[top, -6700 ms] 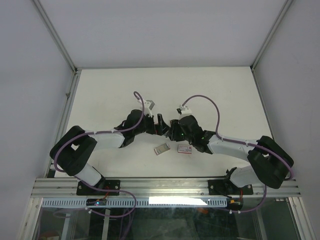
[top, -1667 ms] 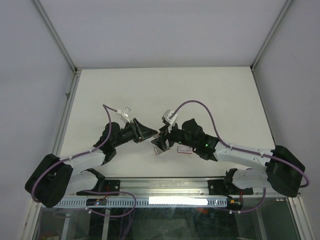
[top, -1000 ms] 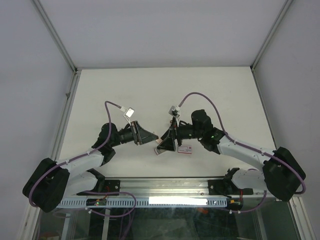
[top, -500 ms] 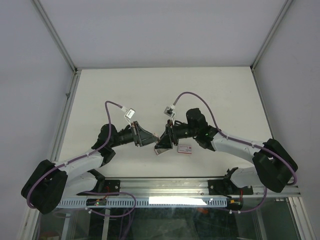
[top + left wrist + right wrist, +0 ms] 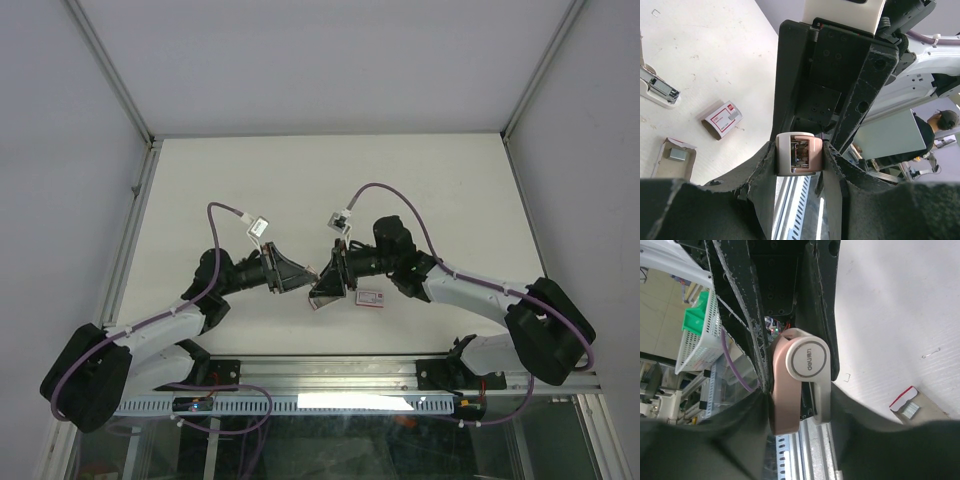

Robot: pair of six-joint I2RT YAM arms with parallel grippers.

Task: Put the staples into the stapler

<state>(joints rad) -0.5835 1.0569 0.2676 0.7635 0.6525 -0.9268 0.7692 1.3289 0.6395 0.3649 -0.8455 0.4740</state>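
My left gripper (image 5: 799,169) is closed to a narrow gap, and its rough black foam pads (image 5: 757,175) pinch the end of the stapler (image 5: 795,152). From here the stapler is a small rounded block in dusty pink and white plastic, with a dark hollow in its end face. My right gripper (image 5: 801,399) is drawn in not quite as far on the other end of the stapler. There the shell is smooth and glossy, pink on one side and cream on the other, with a round white disc bearing grey letters. The stapler hangs between my two grippers, clear of the table (image 5: 250,180), a matte white surface with faint scuffs.

The staple box (image 5: 722,119) lies flat on the table below and to one side. It is a small white cardboard sleeve with a red label. Near it lies the inner tray (image 5: 675,157), open grey card with a short silvery block of staple strips (image 5: 677,154) in it. A white oblong piece (image 5: 660,92) with a metal channel lies further off. Two loose staples lie apart on the table.
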